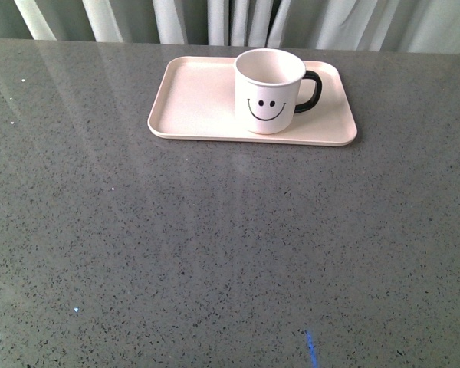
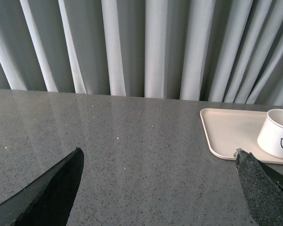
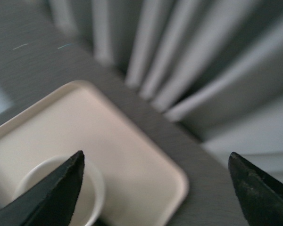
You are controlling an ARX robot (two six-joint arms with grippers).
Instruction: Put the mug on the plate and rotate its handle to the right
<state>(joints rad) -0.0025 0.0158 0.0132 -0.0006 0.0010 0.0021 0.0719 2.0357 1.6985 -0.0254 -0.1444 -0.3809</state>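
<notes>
The cream-white mug [image 1: 269, 90] with a black smiley face stands upright on the pale pink plate [image 1: 195, 100], right of its middle. Its black handle [image 1: 312, 90] points to the right in the front view. Neither arm shows in the front view. My left gripper [image 2: 158, 157] is open and empty over bare table, left of the plate [image 2: 226, 129] and the mug [image 2: 277, 134]. My right gripper [image 3: 155, 160] is open and empty, above a corner of the plate [image 3: 132, 155], with the mug's rim [image 3: 96, 188] beside one finger. That view is blurred.
A grey speckled table [image 1: 215, 253] stretches in front of the plate. Pale curtains [image 1: 215, 19] hang behind the table's far edge, close behind the plate. A small blue mark [image 1: 312, 349] lies near the table's front.
</notes>
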